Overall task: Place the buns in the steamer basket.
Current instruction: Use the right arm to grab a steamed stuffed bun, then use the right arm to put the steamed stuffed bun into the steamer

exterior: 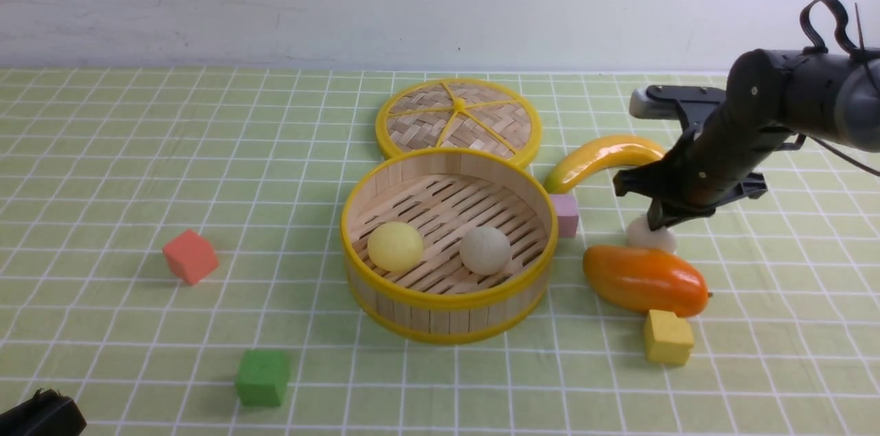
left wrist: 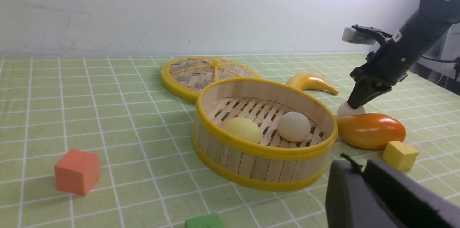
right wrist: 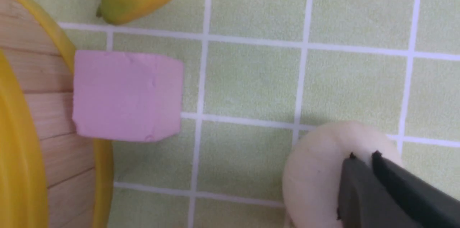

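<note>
Two buns lie in the basket [exterior: 447, 302], which stands upright in the middle of the tabletop [exterior: 103, 168]: a yellow bun [exterior: 395, 246] on the left of its slatted floor and a white bun [exterior: 485, 250] on the right, apart from each other. The third bun [exterior: 650, 238] sits on the tabletop to the right of the basket, between the banana [exterior: 598, 157] and the mango [exterior: 645, 279], just behind the mango.

The right gripper [exterior: 658, 221] points down onto this bun. Its fingers [right wrist: 354, 185] are clenched together with their tips on the bun's top; whether they pinch it I cannot tell.

The left gripper [left wrist: 363, 174] shows only as a dark shape low at the near left edge, well apart from the basket. It is clenched.

The lid [exterior: 457, 116] lies flat behind the basket, touching its rim. A pink cube [exterior: 566, 214] rests against the basket's right wall. A yellow cube [exterior: 667, 337] sits just in front of the mango. A red cube [exterior: 190, 256] and a green cube [exterior: 262, 377] lie to the left of the basket, nearer the robot
</note>
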`<state>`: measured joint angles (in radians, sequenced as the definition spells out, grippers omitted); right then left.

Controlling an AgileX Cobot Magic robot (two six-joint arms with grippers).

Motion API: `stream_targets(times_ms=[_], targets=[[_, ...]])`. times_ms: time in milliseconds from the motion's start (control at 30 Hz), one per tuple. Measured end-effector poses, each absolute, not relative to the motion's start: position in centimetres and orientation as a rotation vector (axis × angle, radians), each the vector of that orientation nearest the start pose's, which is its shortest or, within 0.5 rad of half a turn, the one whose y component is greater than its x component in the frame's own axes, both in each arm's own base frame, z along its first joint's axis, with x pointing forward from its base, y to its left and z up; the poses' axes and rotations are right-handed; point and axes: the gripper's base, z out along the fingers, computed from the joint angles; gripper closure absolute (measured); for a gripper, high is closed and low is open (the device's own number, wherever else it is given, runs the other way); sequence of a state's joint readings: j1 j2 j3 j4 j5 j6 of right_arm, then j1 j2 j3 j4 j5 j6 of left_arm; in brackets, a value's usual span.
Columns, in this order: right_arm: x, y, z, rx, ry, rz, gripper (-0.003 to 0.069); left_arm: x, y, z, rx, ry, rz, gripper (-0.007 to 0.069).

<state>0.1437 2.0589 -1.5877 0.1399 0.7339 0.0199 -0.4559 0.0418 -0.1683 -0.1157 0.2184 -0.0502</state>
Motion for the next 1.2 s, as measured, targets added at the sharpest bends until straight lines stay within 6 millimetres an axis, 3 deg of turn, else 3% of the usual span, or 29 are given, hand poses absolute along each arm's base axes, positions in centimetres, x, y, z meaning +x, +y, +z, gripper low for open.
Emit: stream_targets(times_ms=[33, 133, 233, 367, 533, 667, 767, 867, 1000, 1033, 1067, 1100, 1133, 1200], targets=[[44.1, 7.3, 19.9, -0.057, 2.693, 0.209, 0.0657, 4.5, -2.4, 24.8, 0.253, 1.576, -0.504, 0.0570], [43.0, 9.0, 23.7, -0.144, 2.604, 0.244, 0.0657, 4.5, -2.4, 24.8, 0.253, 1.576, -0.504, 0.0568], [42.2, 10.8, 26.2, -0.184, 2.517, 0.312, 0.0657, 4.5, -2.4, 24.8, 0.253, 1.576, -0.504, 0.0567], [41.3, 15.1, 28.0, -0.244, 2.384, 0.463, 0.0655, 4.5, -2.4, 25.0, 0.247, 1.554, -0.506, 0.0563], [41.7, 18.8, 26.0, -0.292, 2.325, 0.547, 0.0653, 4.5, -2.4, 24.9, 0.248, 1.561, -0.506, 0.0554], [42.5, 21.9, 22.1, -0.298, 2.288, 0.583, 0.0643, 4.5, -2.5, 24.7, 0.255, 1.588, -0.503, 0.0552], [42.9, 22.6, 20.5, -0.279, 2.283, 0.584, 0.0629, 4.4, -2.5, 24.6, 0.257, 1.596, -0.503, 0.0550], [43.3, 22.9, 18.7, -0.262, 2.295, 0.579, 0.0580, 4.4, -2.5, 24.6, 0.258, 1.599, -0.502, 0.0549], [43.2, 22.9, 19.4, -0.259, 2.277, 0.581, 0.0435, 4.4, -2.5, 24.6, 0.258, 1.599, -0.502, 0.0549], [43.2, 22.9, 19.4, -0.260, 2.277, 0.581, 0.0426, 4.4, -2.5, 24.6, 0.258, 1.599, -0.502, 0.0549], [43.0, 22.8, 20.2, -0.278, 2.269, 0.580, 0.0355, 4.4, -2.5, 24.6, 0.258, 1.599, -0.502, 0.0549], [43.0, 22.8, 20.3, -0.285, 2.270, 0.580, 0.0337, 4.4, -2.5, 24.6, 0.258, 1.599, -0.502, 0.0549], [42.5, 22.5, 21.7, -0.329, 2.267, 0.577, 0.0274, 4.4, -2.5, 24.6, 0.258, 1.600, -0.502, 0.0547], [41.6, 21.7, 24.2, -0.397, 2.267, 0.570, 0.0223, 4.4, -2.5, 24.6, 0.258, 1.600, -0.502, 0.0544]])
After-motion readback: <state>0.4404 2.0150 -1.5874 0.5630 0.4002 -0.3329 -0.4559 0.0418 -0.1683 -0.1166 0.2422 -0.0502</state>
